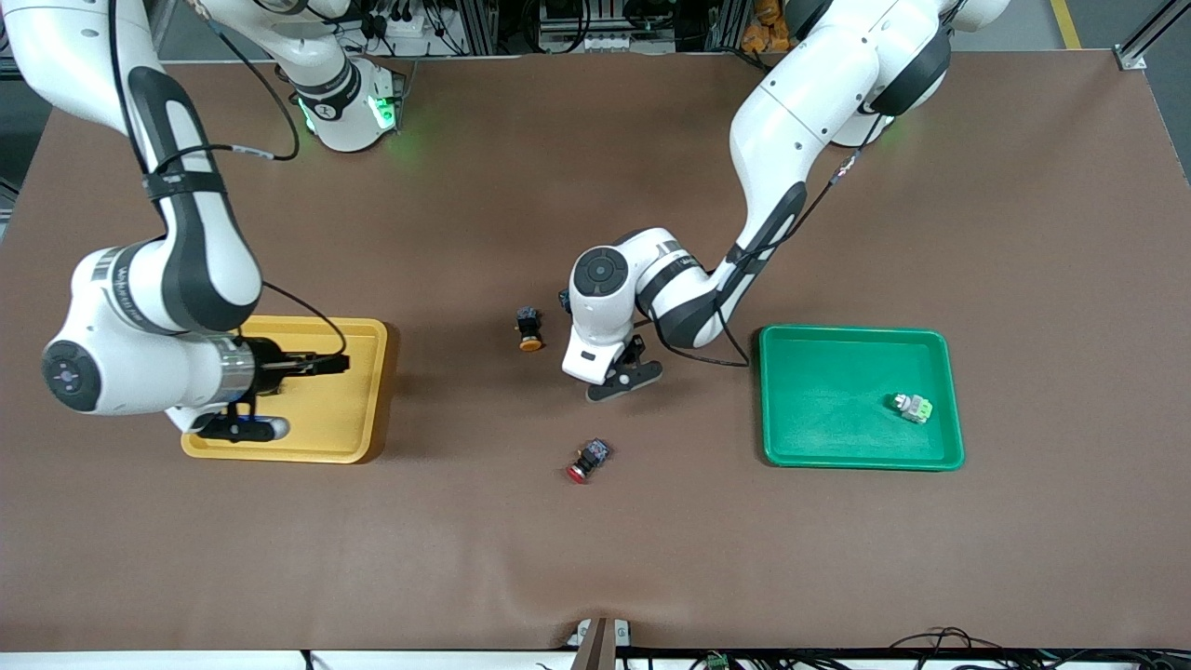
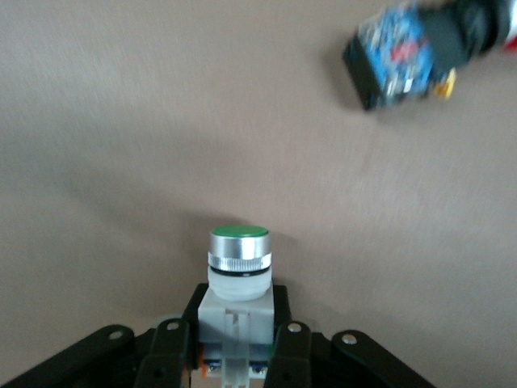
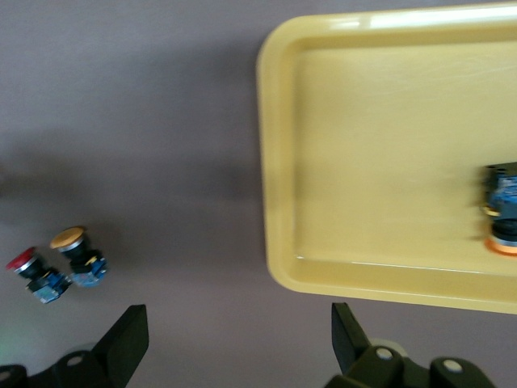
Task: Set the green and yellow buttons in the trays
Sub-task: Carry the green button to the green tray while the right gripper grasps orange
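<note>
Green-capped button point(image 2: 237, 279): clamped between the left end effector's point(image 2: 234, 356) fingers point(image 2: 292, 356), whitish-grey body, cap up. Only the left wrist view shows it; in the front view the left arm's wrist hides it, and the left end effector point(image 1: 622, 380) sits low over bare worktop point(image 1: 595, 558) between the two trays.

Second green button point(image 1: 913, 407): lying in the green tray point(image 1: 940, 341), close to the rim at the left arm's end of the worktop.

Yellow-capped button point(image 1: 529, 328): on the worktop beside the left arm's wrist, toward the right arm's end.

Another yellow-capped button point(image 3: 502, 212): lying in the yellow tray point(image 3: 279, 162), cut off by the right wrist view's edge. Front view doesn't show it, the right arm covers that part of the yellow tray point(image 1: 368, 372).

Red-capped button point(image 1: 588, 461): on the worktop, nearer the front camera than the left end effector. Blurred in the left wrist view.

Second red-capped button point(image 3: 31, 268): touching or just beside the yellow-capped one in the right wrist view; in the front view mostly hidden by the left arm.

Right end effector point(image 3: 234, 343): fingers apart, nothing between them, over the edge of the yellow tray.
</note>
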Tool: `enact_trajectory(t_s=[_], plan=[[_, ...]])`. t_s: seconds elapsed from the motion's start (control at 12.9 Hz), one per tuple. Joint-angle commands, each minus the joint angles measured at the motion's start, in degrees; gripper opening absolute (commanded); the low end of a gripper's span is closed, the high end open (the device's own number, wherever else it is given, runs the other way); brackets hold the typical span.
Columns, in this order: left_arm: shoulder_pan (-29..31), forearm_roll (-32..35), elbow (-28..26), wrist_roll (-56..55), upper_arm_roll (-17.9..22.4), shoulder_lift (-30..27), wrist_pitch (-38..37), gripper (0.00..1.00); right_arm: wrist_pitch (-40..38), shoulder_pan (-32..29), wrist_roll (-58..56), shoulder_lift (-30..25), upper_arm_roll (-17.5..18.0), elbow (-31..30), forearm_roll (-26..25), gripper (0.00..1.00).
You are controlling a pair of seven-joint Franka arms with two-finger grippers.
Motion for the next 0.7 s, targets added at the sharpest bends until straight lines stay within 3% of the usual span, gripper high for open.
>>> enact_trajectory(t_s=[0.0,0.15,0.39,0.62], plan=[[6.4,0.4,-0.5,0.3,-0.5,-5.5,-3.3,0.0,-0.5,1.0,1.1,-0.8,1.0,-0.2,1.0,1.0],[10.0,0.2,-0.4,1.4,-0.6,-7.9,-4.1,0.0,0.2,4.7,6.0,-1.0,1.0,-0.3,3.1,1.0],[18.4,-1.1,-1.6,5.4,-4.8,-10.9,-7.9,0.0,8.9,11.8,7.7,-2.0,1.1,-4.0,4.4,1.0],[28.6,-1.2,-9.9,16.4,-8.5,-17.3,-13.8,0.0,22.0,19.9,8.1,-3.6,1.0,-12.9,4.5,1.0]])
